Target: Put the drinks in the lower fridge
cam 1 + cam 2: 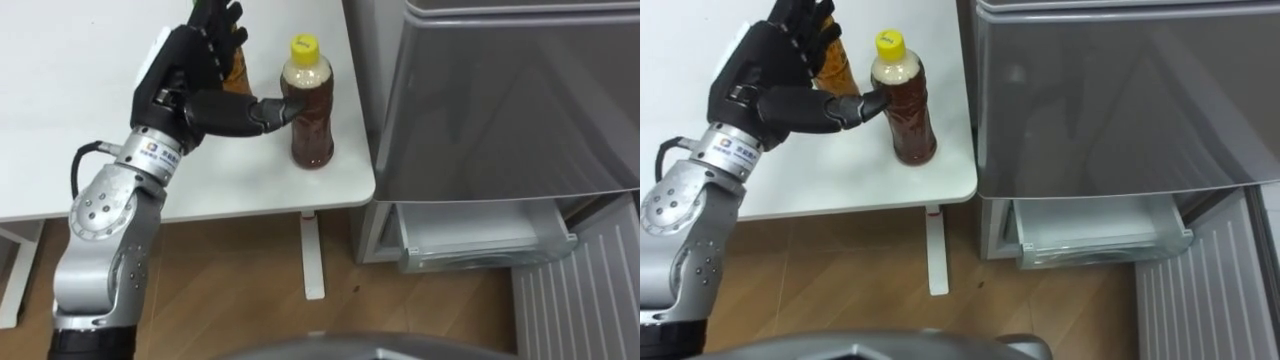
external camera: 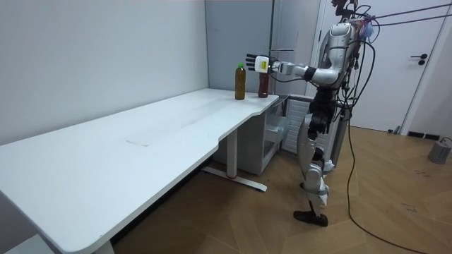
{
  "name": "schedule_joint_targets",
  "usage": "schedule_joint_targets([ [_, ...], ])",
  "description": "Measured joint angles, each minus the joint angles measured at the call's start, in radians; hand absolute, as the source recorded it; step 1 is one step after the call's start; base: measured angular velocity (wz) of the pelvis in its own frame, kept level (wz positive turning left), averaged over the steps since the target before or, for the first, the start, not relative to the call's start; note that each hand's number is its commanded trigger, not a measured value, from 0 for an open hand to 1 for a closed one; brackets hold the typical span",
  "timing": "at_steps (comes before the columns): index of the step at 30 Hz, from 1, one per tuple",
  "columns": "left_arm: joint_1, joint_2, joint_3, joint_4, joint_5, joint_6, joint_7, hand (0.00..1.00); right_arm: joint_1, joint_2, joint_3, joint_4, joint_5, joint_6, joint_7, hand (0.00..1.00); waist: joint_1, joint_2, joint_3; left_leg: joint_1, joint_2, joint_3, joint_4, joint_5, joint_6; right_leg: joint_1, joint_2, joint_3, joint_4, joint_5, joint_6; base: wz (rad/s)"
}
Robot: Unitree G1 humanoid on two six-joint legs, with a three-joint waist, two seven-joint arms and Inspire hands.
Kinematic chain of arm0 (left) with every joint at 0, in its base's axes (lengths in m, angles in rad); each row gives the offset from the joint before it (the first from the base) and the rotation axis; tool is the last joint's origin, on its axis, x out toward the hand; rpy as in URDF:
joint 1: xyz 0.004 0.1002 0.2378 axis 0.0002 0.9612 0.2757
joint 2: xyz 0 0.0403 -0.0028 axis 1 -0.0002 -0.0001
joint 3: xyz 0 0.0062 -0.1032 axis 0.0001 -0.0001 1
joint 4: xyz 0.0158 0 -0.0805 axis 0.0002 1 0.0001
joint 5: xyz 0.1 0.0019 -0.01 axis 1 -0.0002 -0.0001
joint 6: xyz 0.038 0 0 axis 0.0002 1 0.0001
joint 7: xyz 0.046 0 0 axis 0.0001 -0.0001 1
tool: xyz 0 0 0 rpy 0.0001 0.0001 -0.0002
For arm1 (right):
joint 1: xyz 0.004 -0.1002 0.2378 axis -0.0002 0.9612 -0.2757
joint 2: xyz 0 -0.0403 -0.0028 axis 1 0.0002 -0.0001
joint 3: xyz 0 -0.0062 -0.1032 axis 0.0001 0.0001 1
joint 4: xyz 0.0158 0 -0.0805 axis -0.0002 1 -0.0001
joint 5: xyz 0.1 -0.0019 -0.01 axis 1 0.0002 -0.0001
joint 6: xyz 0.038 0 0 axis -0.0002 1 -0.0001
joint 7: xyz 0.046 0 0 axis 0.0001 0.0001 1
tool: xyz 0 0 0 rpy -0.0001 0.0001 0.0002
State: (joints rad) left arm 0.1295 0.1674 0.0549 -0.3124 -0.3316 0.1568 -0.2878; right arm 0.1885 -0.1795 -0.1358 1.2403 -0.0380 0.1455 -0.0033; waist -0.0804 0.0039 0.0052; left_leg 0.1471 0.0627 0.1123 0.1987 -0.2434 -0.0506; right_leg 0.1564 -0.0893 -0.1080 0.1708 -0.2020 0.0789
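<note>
Bottles, 2 of them, stand upright near the white table's [image 1: 60,60] corner beside the grey fridge [image 1: 500,100]. The yellow-capped bottle [image 1: 310,115] is clear plastic, rounded at the shoulder and filled with brown drink. The left hand [image 1: 190,80], black and glossy, holds its fingers straight and spread, its thumb tip touching this bottle's side. The amber bottle [image 1: 240,72] stands just behind the hand. Under the fridge's smooth door a pale drawer [image 1: 480,240] is pulled out.
</note>
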Motion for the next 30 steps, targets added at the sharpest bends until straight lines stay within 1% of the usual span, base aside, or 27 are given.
schedule_joint_targets([
  [2,0.0,0.0,-0.001,0.008,0.0,-0.001,-0.001,0.0,-0.002,0.0,0.001,0.002,-0.008,0.001,-0.001,0.0,0.001,0.002,0.0003,0.0,0.0,0.0,-0.001,0.0,0.0,0.0,0.0,0.0,0.0,0.0,0.0,0.0],
  [6,0.0,0.0,-0.017,0.076,0.001,0.002,-0.004,0.0,-0.008,-0.001,0.019,0.002,-0.01,0.008,0.002,0.0,0.001,0.011,-0.0003,-0.003,0.0,0.0,0.0,0.0,0.0,0.0,0.0,-0.001,0.002,0.0,0.0,0.0],
  [8,0.0,-0.001,-0.022,0.082,0.012,0.009,-0.008,0.0,-0.01,-0.001,0.028,0.002,-0.01,0.008,0.005,0.0,0.0,0.013,-0.0003,-0.005,0.0,0.0,0.0,0.0,0.0,0.0,0.0,-0.001,0.003,0.0,0.0,0.0],
  [10,0.0,-0.001,-0.022,0.082,0.012,0.01,-0.008,0.0,-0.009,-0.001,0.028,0.002,-0.011,0.008,0.007,0.0,-0.004,0.017,-0.0019,-0.001,0.0,0.0,0.0,0.0,0.0,0.001,0.0,-0.001,0.003,0.0,0.0,0.0],
  [15,0.0,-0.001,-0.024,0.095,0.012,0.01,-0.01,0.0,-0.01,-0.003,0.028,0.003,-0.013,0.008,0.008,0.0,-0.009,0.023,0.0007,0.004,0.001,0.0,-0.001,0.0,0.0,-0.001,0.0,-0.001,0.006,0.0,0.0,0.0],
  [21,0.0,-0.001,-0.023,0.118,0.012,0.012,-0.012,0.0,-0.011,-0.003,0.028,0.002,-0.014,0.01,0.025,0.0,-0.009,0.02,0.0017,0.002,0.001,-0.001,-0.002,0.0,0.0,-0.013,0.002,0.009,0.015,-0.001,-0.001,-0.04],
  [24,0.0,-0.001,-0.023,0.118,0.012,0.013,-0.026,0.0,-0.011,-0.003,0.028,0.001,-0.028,0.009,0.029,0.0,-0.022,0.019,0.0029,0.003,0.001,-0.001,-0.002,0.0,0.0,-0.014,0.002,0.013,0.015,-0.001,-0.001,-0.04],
  [30,-0.001,-0.001,-0.032,0.12,0.011,0.012,-0.03,0.0,-0.012,-0.002,0.029,-0.001,-0.068,0.008,0.029,0.0,-0.029,0.009,0.0077,0.002,0.001,0.001,-0.001,0.0,0.0,-0.018,0.003,0.017,0.015,-0.002,-0.002,0.0],
])
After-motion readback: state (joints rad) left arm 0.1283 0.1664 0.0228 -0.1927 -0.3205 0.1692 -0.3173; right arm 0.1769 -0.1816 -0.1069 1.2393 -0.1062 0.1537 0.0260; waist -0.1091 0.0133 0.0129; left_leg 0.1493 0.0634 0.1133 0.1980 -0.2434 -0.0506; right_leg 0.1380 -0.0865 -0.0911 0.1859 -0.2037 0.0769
